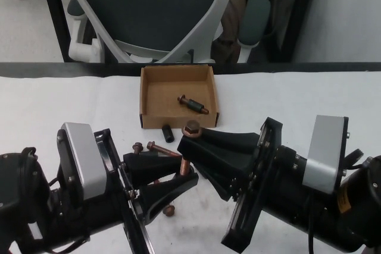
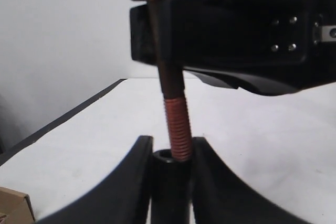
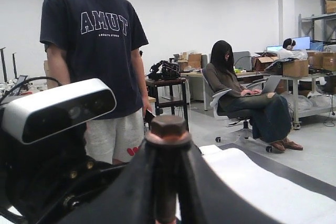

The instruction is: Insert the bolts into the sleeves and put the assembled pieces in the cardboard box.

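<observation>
Starting from the white worktop (image 1: 47, 99), you have the open brown cardboard box (image 1: 164, 96) at twelve o'clock from the two claws, with one bolt-in-sleeve assembly (image 1: 193, 104) already lying in it. A spare short black sleeve (image 1: 168, 132) lies just in front of the box, and loose copper bolts (image 1: 161, 146) lie near the claws.

Your right claw (image 1: 189, 141) is pinching a long copper-coloured hex-head bolt (image 2: 170, 87) just under its head. The bolt's long axis is upright, head at twelve, threaded end at six.

Your left claw (image 2: 172, 150) is pressed onto a short black cylindrical sleeve (image 2: 167, 187), which stands upright with its open mouth facing up.

What the move turns on is that the sleeve lies straight below the bolt and the two axes look nearly in line. The threaded tip is touching the mouth and seems a little off the bore's centre. Whether it has entered, I cannot tell. You will likely need a slight sideways correction before lowering the bolt.
</observation>
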Robot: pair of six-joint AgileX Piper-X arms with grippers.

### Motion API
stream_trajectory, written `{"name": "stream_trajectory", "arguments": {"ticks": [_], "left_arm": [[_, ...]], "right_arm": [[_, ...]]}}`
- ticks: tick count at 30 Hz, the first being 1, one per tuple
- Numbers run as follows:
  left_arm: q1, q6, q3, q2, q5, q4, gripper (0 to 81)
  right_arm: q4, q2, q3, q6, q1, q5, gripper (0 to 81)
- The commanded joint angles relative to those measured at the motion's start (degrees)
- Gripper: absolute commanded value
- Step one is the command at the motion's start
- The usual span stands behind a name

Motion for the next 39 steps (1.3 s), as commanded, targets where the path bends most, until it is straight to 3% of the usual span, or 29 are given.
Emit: {"name": "stream_trajectory", "arguments": {"ticks": [1, 22, 30, 39], "left_arm": [[-0.1, -0.7, -0.6, -0.7, 1.7, -3.2, 0.8], [0.1, -1.5, -0.5, -0.7, 3.9, -4.5, 0.8], [3.4, -3.3, -0.5, -0.7, 3.9, -4.5, 0.8], [3.3, -3.7, -0.5, -0.7, 4.2, -4.5, 0.8]], "right_arm": [[1.4, -0.1, 0.1, 0.4, 0.1, -0.5, 0.2], [5.7, -0.1, 0.3, -4.0, -0.1, 3.3, 0.2], [5.7, -0.1, 0.3, -4.7, -0.1, 4.4, 0.2], [5.7, -0.1, 0.3, -4.7, -0.1, 4.4, 0.2]]}}
